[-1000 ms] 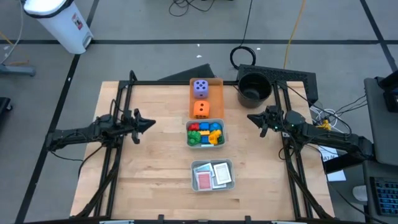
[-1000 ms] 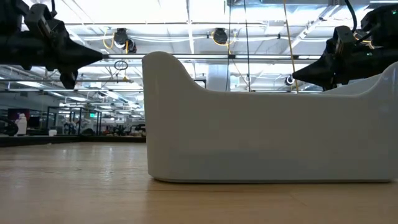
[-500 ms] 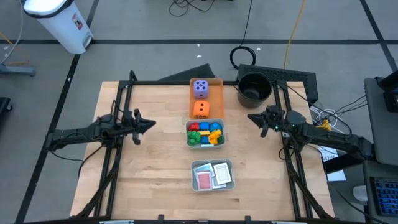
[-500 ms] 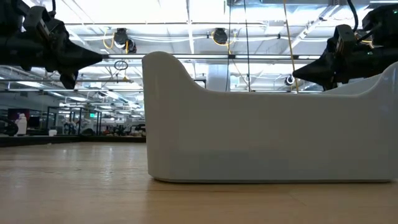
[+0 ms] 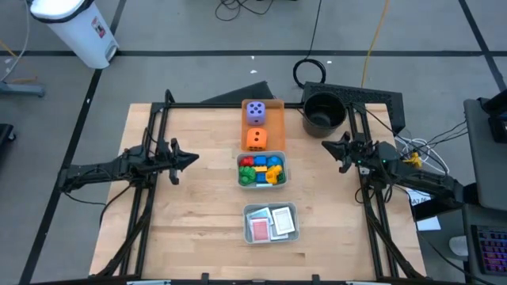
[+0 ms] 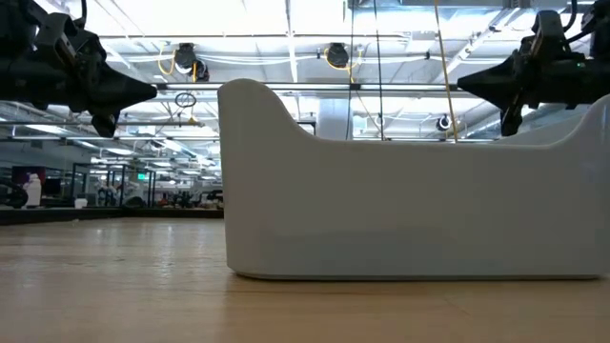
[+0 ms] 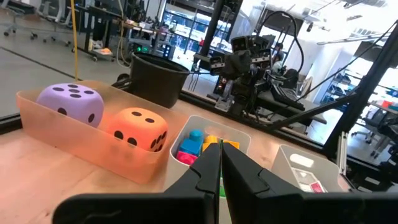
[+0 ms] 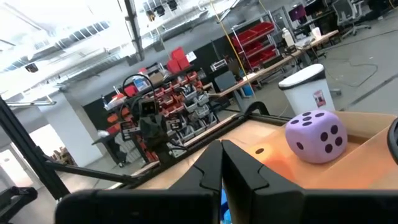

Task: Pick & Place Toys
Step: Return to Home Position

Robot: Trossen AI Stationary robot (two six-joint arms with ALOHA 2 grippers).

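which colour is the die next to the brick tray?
Orange die with dark dots; clearest in the left wrist view.

High: straight down, whole table point(image 5: 198, 198). Low: tabletop level, tight on grey tray point(image 6: 410, 210). Wrist cams look past left claw point(image 7: 221, 148), right claw point(image 8: 222, 148); both see purple die point(image 7: 69, 104) ahead.

The right gripper point(image 5: 326, 144) has pulled back a little toward the right edge of the high view and slightly upward. In the low view it now sits higher and farther right.
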